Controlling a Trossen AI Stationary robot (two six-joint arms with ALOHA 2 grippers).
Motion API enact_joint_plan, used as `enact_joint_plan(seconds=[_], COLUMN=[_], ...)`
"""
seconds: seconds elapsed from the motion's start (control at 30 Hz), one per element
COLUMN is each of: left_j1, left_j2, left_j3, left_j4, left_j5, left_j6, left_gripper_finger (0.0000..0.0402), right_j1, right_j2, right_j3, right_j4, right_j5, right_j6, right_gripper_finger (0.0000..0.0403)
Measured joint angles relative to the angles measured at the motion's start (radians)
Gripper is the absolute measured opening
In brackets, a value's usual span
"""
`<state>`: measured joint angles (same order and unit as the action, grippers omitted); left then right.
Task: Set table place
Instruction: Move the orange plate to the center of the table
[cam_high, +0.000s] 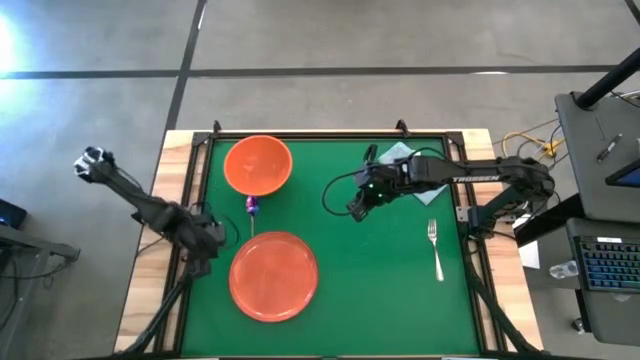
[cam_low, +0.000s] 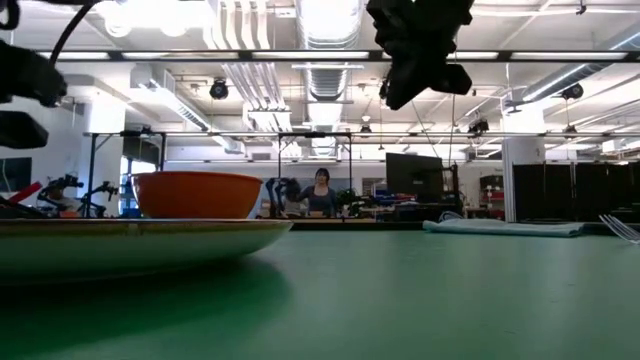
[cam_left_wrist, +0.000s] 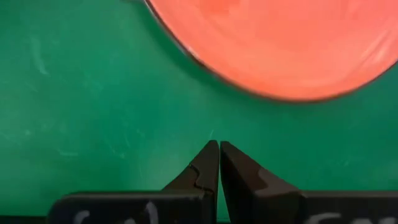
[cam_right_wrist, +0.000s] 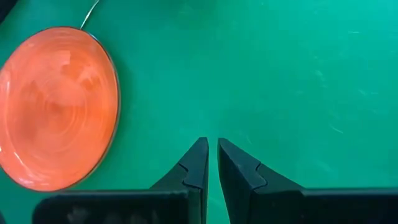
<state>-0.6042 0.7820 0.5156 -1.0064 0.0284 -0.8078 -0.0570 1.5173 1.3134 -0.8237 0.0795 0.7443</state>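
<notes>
The flat orange plate lies on the green table at the near left; it also shows in the left wrist view and the right wrist view. The orange bowl stands at the far left. The purple-ended spoon lies between bowl and plate. The silver fork lies at the right. My left gripper is shut and empty over the table's left edge beside the plate. My right gripper is shut and empty, high over the table's middle.
A pale blue-green folded cloth lies at the far edge under my right arm; it also shows in the low view. Bare green top lies between plate and fork. A person stands far off in the room.
</notes>
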Motion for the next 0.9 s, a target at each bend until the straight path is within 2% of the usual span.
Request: enact_joint_plan(seconds=[0.37, 0.67, 0.9], left_j1=[-0.223, -0.230, -0.230], left_j2=[0.212, 0.391, 0.479], left_j3=[-0.020, -0.022, -0.004], left_j4=[0.130, 0.317, 0.326], left_j5=[-0.008, -0.025, -0.030], left_j6=[-0.169, -0.182, -0.181], left_gripper_finger=[0.0000, 0.0000, 0.0000], right_j1=[-0.002, -0.002, -0.002], right_j2=[0.000, -0.001, -0.001], right_j3=[-0.014, -0.014, -0.014], right_j4=[0.049, 0.057, 0.056], right_j5=[0.000, 0.000, 0.000], right_j6=[-0.016, -0.019, -0.023], right_gripper_finger=[0.0028, 0.0028, 0.0028])
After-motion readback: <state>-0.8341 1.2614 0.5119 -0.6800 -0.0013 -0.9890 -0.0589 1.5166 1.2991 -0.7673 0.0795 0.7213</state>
